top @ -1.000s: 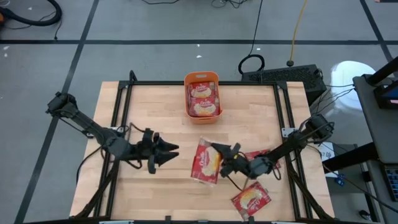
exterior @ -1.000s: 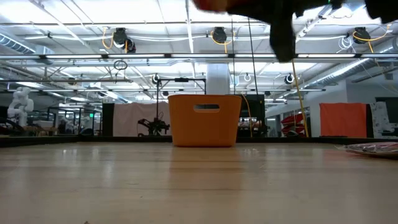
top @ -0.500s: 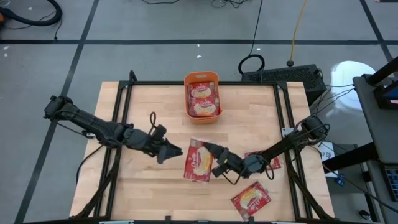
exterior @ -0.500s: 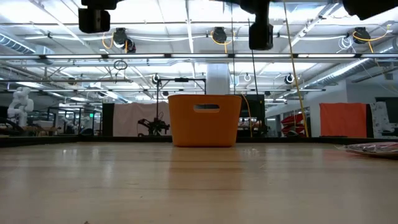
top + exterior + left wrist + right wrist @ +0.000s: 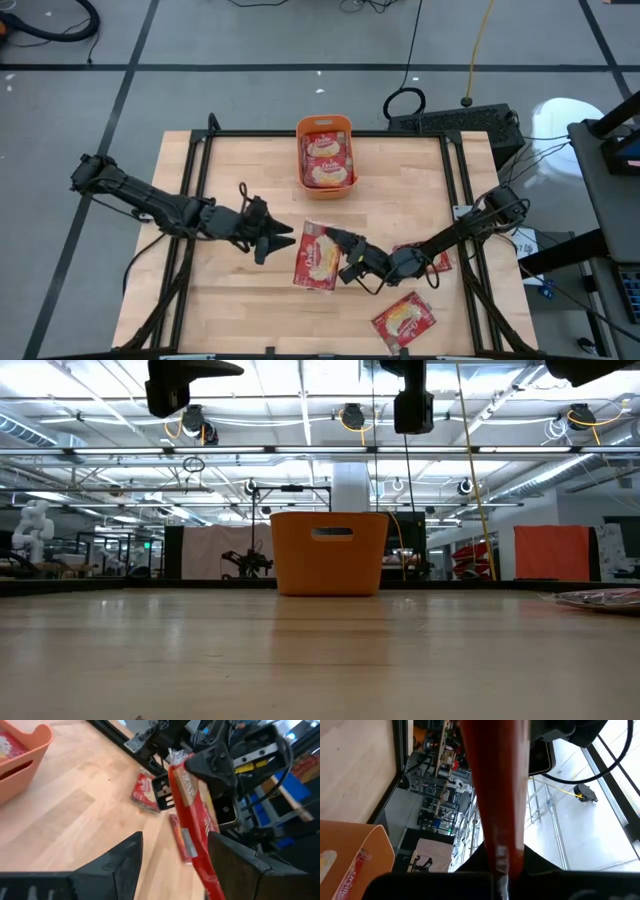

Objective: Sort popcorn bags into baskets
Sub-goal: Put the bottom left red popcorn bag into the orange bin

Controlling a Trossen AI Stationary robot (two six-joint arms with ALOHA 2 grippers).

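Popcorn bag (image 5: 318,266) hangs above the bench (image 5: 400,190) centre, clamped at one edge by the right hand (image 5: 345,262). Just left of it, the left hand (image 5: 283,236) gapes with nothing between its fingers. Far back sits the orange basket (image 5: 325,127) holding more bags.

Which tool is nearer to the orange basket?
Right. The left tool is off the basket's near-left side; the right tool, gripping a popcorn bag, sits closer.
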